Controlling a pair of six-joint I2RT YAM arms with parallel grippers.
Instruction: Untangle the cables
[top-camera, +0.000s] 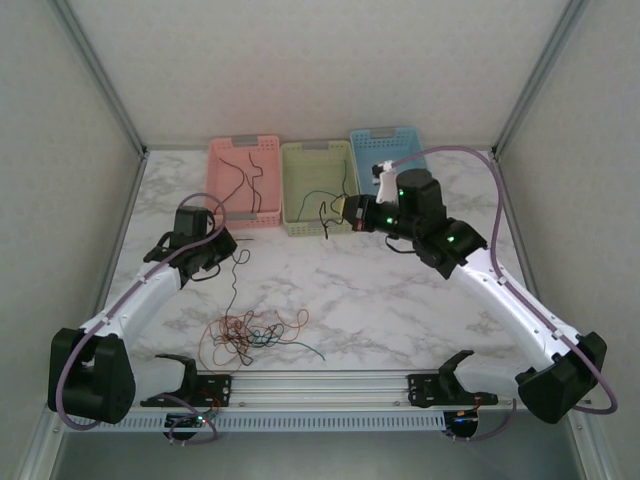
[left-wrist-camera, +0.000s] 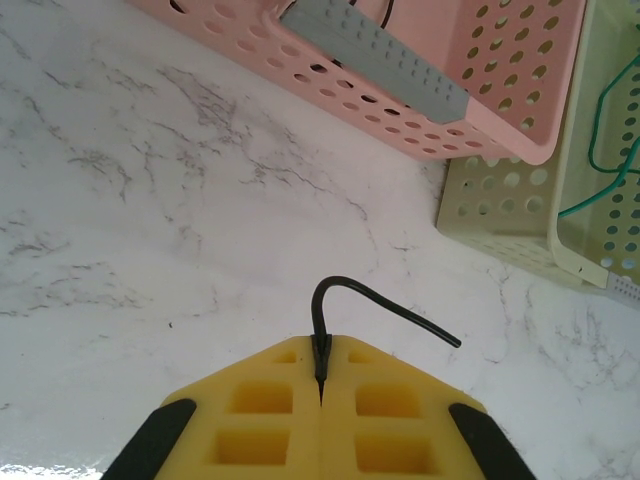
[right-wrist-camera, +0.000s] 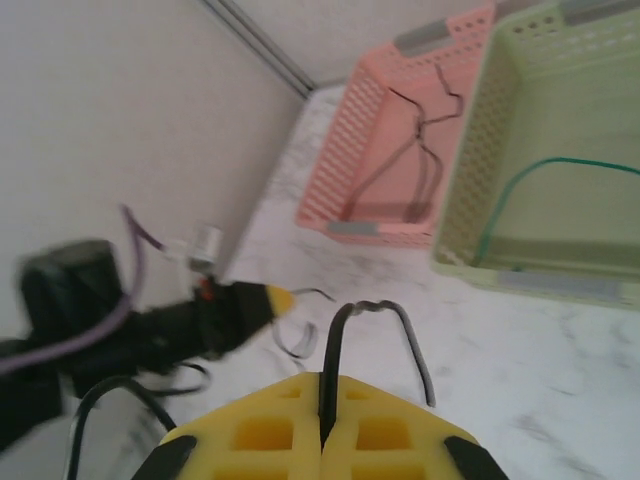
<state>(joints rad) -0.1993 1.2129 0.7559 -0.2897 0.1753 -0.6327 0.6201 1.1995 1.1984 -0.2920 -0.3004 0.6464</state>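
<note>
White marble table (top-camera: 400, 300), tangle of cables (top-camera: 250, 335) lying near its front edge, left gripper (left-wrist-camera: 322, 385) pinched tight on a black wire end (left-wrist-camera: 400, 312), right gripper (right-wrist-camera: 322, 410) clamped on a second black wire (right-wrist-camera: 331, 350) near the green basket (top-camera: 300, 222).

3 baskets stand side by side along the far edge of the table (top-camera: 400, 300): the left basket (top-camera: 244, 141), the middle basket (top-camera: 316, 148) and the right basket (top-camera: 385, 134). Cables (top-camera: 240, 175) lie in the left basket, and 1 cable (right-wrist-camera: 580, 160) lies in the middle basket. A tangle of cables (top-camera: 245, 335) lies on the table near its front edge, left of centre. The left gripper (left-wrist-camera: 321, 375) sits before the left basket with a cable end (left-wrist-camera: 385, 305) pinched in it. The right gripper (right-wrist-camera: 322, 385), before the middle basket's near wall, pinches another cable end (right-wrist-camera: 335, 340).
</note>
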